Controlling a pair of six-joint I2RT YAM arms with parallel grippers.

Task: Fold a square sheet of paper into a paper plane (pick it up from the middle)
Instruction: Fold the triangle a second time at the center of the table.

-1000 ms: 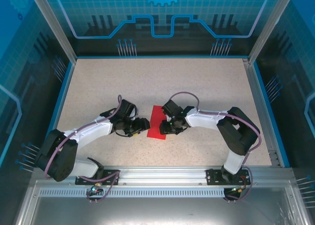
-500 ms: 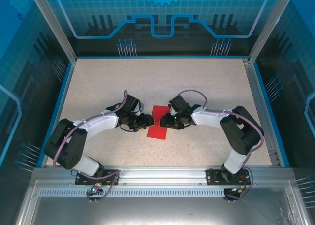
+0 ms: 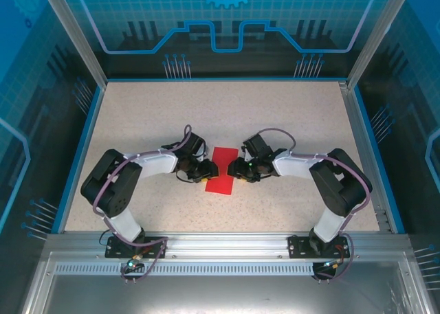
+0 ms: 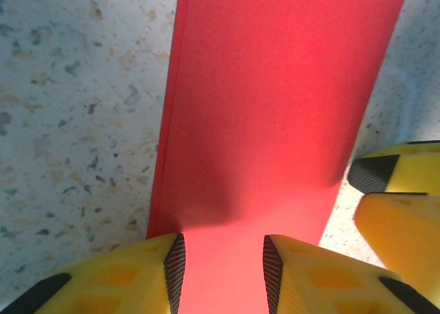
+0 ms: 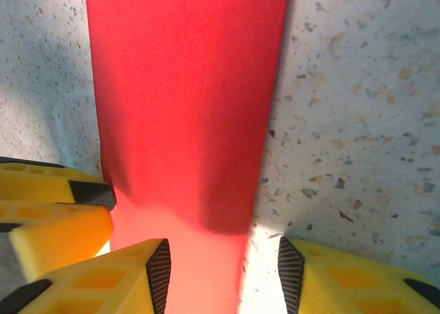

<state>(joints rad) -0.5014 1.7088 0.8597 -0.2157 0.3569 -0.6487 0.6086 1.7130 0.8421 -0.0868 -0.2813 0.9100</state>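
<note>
Top external view: the square sheet of paper [image 3: 221, 170], creased into a narrow red strip, lies flat near the middle of the table [image 3: 137, 115], a little toward its near edge, with the left gripper [image 3: 210, 170] at its left long edge and the right gripper [image 3: 234, 170] at its right one, facing each other (a mirrored pose that likely lets each arm work one side of the next fold). Left wrist view: the strip runs straight away from the camera, and the left gripper's jaws stand moderately apart over its near end, the gap narrower than the paper, nothing pinched; the left long edge looks doubled, as a folded layer would. Right wrist view: the right gripper's [image 5: 223, 276] jaws are also parted, a bit wider, one pad over the red and the other over bare table, so they straddle the strip's right edge rather than hold it.
</note>
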